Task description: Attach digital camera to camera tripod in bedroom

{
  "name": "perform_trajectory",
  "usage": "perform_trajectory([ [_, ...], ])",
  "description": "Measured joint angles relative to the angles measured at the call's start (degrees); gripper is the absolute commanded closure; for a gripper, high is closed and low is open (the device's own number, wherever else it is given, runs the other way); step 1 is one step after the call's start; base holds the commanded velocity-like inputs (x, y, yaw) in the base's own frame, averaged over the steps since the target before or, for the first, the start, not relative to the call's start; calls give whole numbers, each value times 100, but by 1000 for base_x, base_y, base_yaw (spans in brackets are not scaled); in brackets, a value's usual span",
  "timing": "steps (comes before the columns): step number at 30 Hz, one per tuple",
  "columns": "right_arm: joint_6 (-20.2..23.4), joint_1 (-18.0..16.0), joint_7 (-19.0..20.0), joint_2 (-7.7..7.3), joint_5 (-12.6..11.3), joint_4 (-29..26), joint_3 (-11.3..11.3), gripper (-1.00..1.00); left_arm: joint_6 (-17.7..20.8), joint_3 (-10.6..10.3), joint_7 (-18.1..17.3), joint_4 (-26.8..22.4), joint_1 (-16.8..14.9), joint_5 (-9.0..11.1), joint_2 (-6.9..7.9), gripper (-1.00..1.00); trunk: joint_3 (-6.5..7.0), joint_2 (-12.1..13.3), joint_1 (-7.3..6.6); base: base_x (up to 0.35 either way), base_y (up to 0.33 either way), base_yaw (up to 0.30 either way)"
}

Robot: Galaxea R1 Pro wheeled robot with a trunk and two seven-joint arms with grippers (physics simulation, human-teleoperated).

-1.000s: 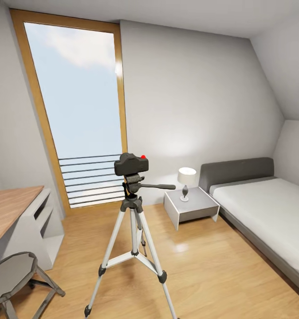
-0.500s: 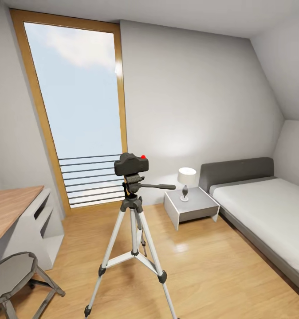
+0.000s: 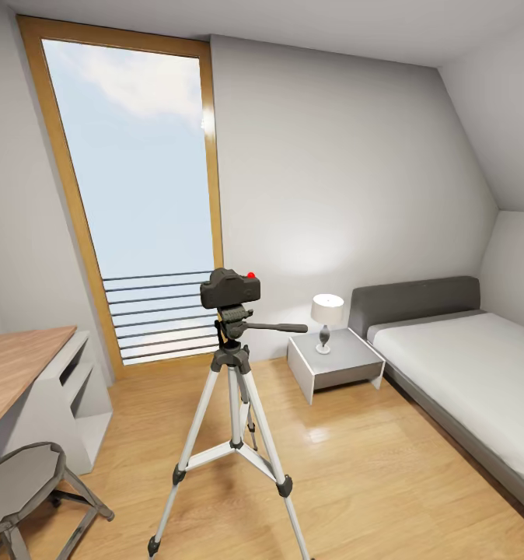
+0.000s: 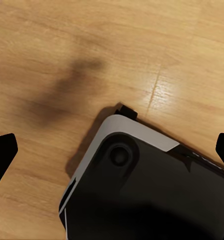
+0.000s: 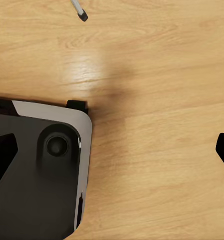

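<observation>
The digital camera [image 3: 230,288], dark grey with a red dot on its humped top, sits on the pan head of the camera tripod [image 3: 232,412], which stands on the wood floor in the middle of the bedroom. The tripod's long side handle points right toward the nightstand. One black tripod foot [image 5: 82,16] shows in the right wrist view. My left gripper [image 4: 112,150] hangs open over the floor and my own base [image 4: 141,190], its black fingertips [image 4: 3,152] wide apart. My right gripper [image 5: 112,152] is open likewise, above the floor beside my base [image 5: 37,175].
A tall wood-framed window [image 3: 134,194] is behind the tripod. A wood-topped desk [image 3: 17,369] and a grey stool [image 3: 21,486] are at the left. A nightstand [image 3: 336,362] with a lamp [image 3: 326,315] and a bed [image 3: 464,373] stand at the right.
</observation>
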Motion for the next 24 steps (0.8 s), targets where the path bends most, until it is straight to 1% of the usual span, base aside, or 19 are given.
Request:
perform_trajectory([
  [24,-8,-1,-9,-3,0,0,1,-100,0,8,1,5,0,-8,0,-100,0,0,0,0,0,0],
])
